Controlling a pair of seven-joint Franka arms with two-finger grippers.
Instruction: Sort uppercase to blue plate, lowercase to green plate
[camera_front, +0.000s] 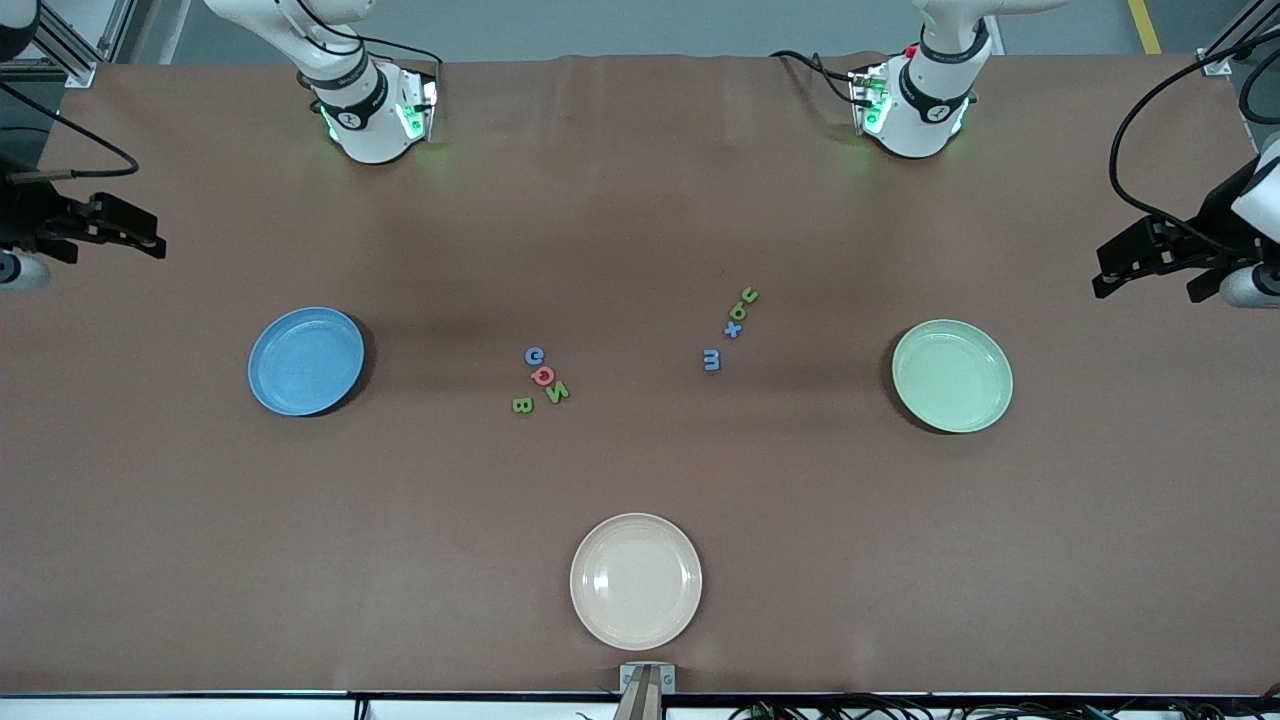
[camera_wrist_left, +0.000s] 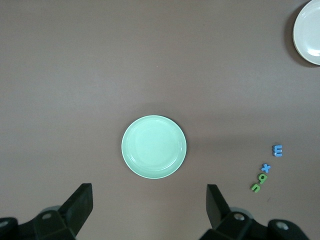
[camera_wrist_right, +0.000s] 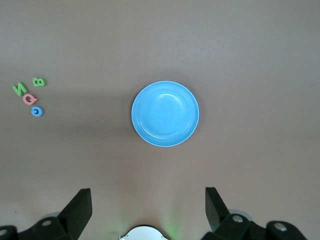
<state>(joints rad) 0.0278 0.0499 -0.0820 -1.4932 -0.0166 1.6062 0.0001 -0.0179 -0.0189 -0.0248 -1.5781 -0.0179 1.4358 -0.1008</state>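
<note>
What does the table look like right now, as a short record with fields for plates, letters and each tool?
blue plate: toward right arm's end, nothing in it
green plate: toward left arm's end, nothing in it
cream plate: nearest the front camera
uppercase: G, Q, N, B clustered on the table
lowercase: m, x and two green letters in a line on the table
left tool: open, above the green plate's end
right tool: open, above the blue plate's end

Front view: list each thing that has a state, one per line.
Blue plate: empty.
Green plate: empty.
Cream plate: empty.
Capitals: lying on table, unsorted.
Lowercase letters: lying on table, unsorted.
Left gripper: open, empty.
Right gripper: open, empty.
</note>
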